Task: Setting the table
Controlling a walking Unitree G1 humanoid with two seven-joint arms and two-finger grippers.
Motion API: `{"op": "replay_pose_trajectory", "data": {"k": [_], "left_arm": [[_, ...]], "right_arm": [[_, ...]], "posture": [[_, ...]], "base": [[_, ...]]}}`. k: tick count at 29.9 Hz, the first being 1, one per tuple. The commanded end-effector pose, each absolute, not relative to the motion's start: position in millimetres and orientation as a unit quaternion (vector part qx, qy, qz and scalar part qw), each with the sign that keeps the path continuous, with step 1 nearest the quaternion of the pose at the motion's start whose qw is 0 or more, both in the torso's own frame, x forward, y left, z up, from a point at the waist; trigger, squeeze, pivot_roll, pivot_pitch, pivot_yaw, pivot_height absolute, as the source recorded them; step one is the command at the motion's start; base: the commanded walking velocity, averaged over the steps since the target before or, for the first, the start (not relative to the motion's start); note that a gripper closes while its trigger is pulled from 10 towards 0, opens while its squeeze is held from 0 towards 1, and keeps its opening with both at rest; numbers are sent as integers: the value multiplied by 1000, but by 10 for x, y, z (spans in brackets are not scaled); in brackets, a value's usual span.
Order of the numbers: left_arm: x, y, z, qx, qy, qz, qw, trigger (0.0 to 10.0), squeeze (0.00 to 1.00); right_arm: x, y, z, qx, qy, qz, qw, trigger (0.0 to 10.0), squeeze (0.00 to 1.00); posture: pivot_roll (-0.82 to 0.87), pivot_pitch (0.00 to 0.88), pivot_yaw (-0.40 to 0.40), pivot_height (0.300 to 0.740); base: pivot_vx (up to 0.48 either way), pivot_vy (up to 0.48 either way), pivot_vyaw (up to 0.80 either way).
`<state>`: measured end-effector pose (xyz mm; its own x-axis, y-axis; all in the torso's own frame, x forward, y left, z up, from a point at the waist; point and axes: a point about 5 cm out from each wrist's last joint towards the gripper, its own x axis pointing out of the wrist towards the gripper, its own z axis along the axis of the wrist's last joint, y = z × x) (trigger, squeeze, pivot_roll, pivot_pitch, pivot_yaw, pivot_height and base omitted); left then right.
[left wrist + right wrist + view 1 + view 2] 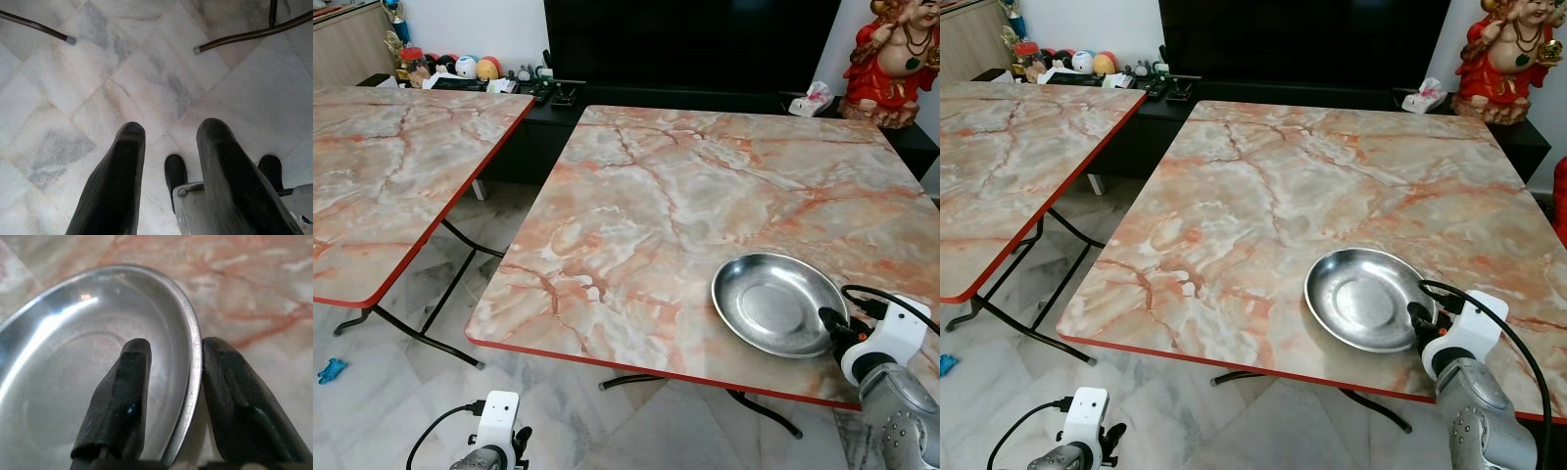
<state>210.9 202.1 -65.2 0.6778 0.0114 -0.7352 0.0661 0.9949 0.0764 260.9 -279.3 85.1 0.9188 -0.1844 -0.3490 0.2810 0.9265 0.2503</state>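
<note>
A marble-patterned folding table (705, 196) with a red edge is filling the middle of the scene, its legs mostly lying hidden beneath the top, and a second matching table (382, 176) is standing to the left, cut off by the frame. Along the far wall a dark television (690, 44) is sitting with its upper part cropped away, and a red figurine (896, 64) at the far right is being clipped by the edge. A steel plate (773, 302) is resting on the near right part of the main table, close to its near edge. The right gripper (171, 382) is straddling the plate's near right rim, one finger inside the dish and one outside, open around it and not yet gripping. The left gripper (168, 161) is hanging low at the near left above the pale tiled floor (146, 73), its fingers parted and holding nothing.
</note>
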Motion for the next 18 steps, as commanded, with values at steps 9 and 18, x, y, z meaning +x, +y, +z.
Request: {"op": "replay_pose_trajectory", "data": {"k": [9, 18], "left_arm": [[2052, 2037, -687, 47, 415, -8, 909, 10000, 0], [2045, 2046, -690, 48, 416, -7, 908, 10000, 0]], "right_arm": [[2651, -2731, 932, 147, 139, -104, 974, 10000, 278], [2594, -2777, 822, 127, 176, -121, 969, 10000, 416]], "posture": [[2, 0, -1, 740], [1, 0, 0, 740]], "base": [[0, 0, 0], [0, 0, 0]]}}
